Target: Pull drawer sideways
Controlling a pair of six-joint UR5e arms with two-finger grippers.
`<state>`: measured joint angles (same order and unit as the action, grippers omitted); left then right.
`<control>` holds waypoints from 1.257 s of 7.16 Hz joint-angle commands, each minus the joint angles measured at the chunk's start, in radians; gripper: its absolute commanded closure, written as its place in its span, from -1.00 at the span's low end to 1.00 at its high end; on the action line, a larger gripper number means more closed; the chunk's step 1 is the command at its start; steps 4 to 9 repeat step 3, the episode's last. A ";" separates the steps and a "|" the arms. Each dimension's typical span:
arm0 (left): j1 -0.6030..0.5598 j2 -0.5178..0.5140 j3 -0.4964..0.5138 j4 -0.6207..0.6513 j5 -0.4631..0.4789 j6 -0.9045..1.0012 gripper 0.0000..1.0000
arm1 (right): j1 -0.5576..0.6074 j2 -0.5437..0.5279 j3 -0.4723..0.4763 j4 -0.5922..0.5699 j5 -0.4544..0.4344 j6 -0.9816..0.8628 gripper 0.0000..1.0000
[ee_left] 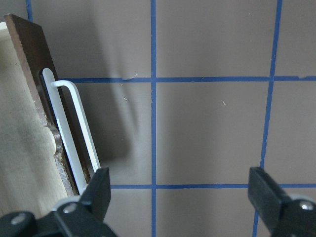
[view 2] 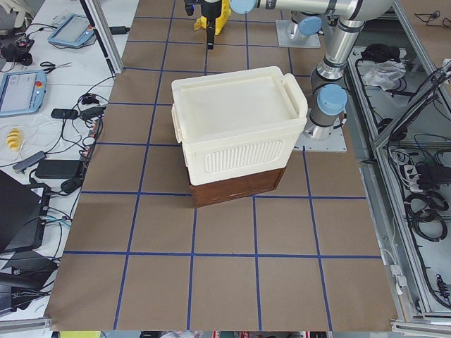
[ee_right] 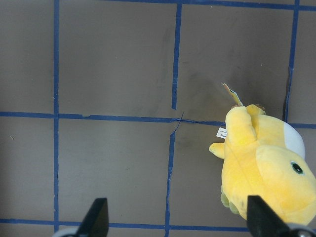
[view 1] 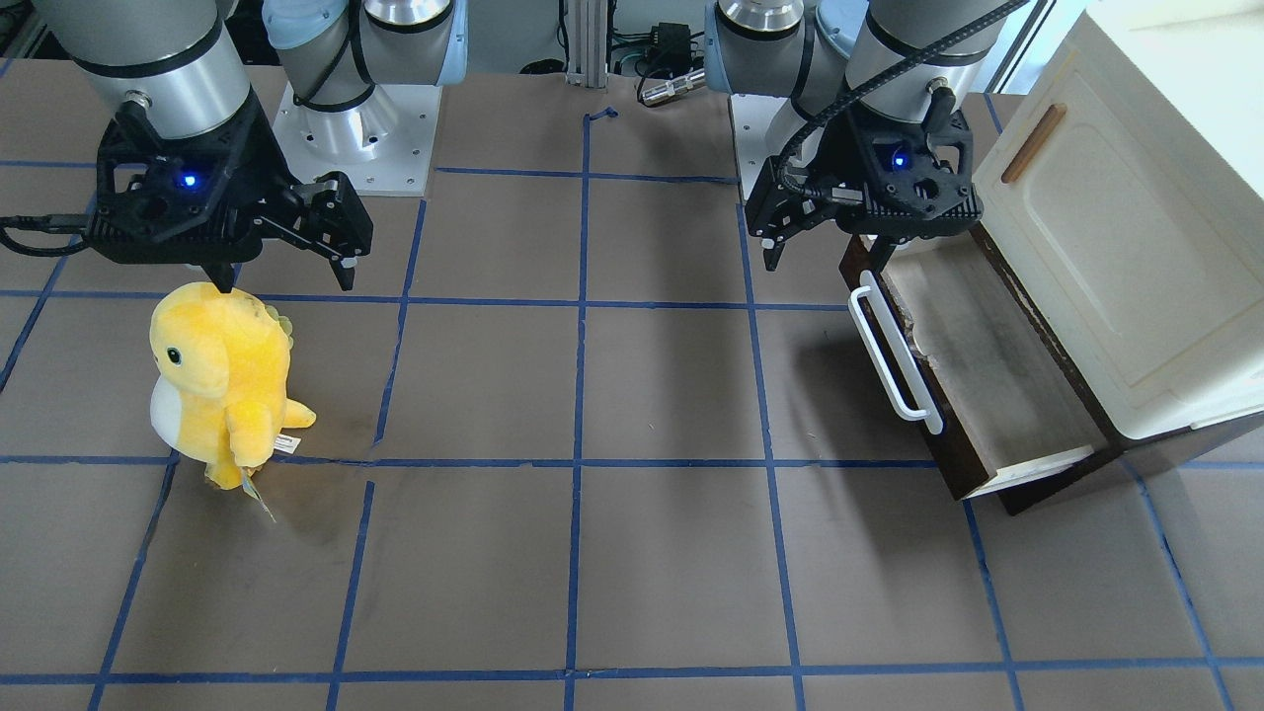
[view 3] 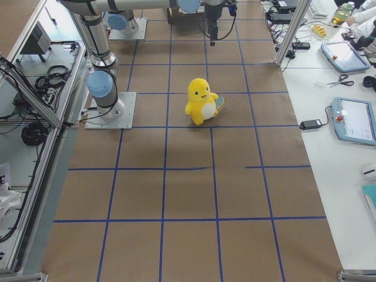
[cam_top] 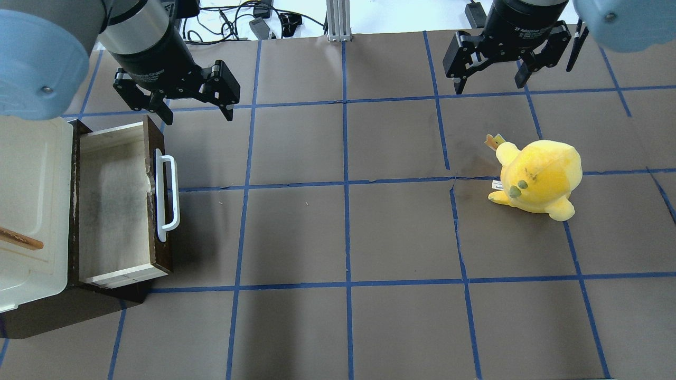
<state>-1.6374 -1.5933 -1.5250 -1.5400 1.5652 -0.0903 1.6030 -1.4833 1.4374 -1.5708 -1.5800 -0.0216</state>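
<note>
Drawer [cam_top: 113,211] stands pulled out from under the cream cabinet [cam_top: 26,211] at the left end of the bench [cam_top: 343,237]. Left gripper [cam_top: 196,117] hangs over one end of the white handle [cam_top: 168,198], jaws spread, holding nothing. Right gripper [cam_top: 489,87], jaws spread also, hangs near a yellow plush toy [cam_top: 538,182], well apart

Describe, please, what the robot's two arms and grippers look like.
The left arm and right arm are silver-grey tubes with pale blue joint caps. The left gripper and right gripper are black, with black fingers and a blue light each. A ribbed black cable reaches the left one.
</note>
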 commanded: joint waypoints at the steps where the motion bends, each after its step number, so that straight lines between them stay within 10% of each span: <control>1: -0.001 0.003 -0.003 0.005 -0.007 -0.005 -1.00 | 0.000 0.000 0.000 0.000 0.000 0.000 -1.00; 9: -0.001 0.003 -0.003 0.004 -0.007 0.000 -1.00 | 0.000 0.000 0.000 0.000 0.000 0.000 -1.00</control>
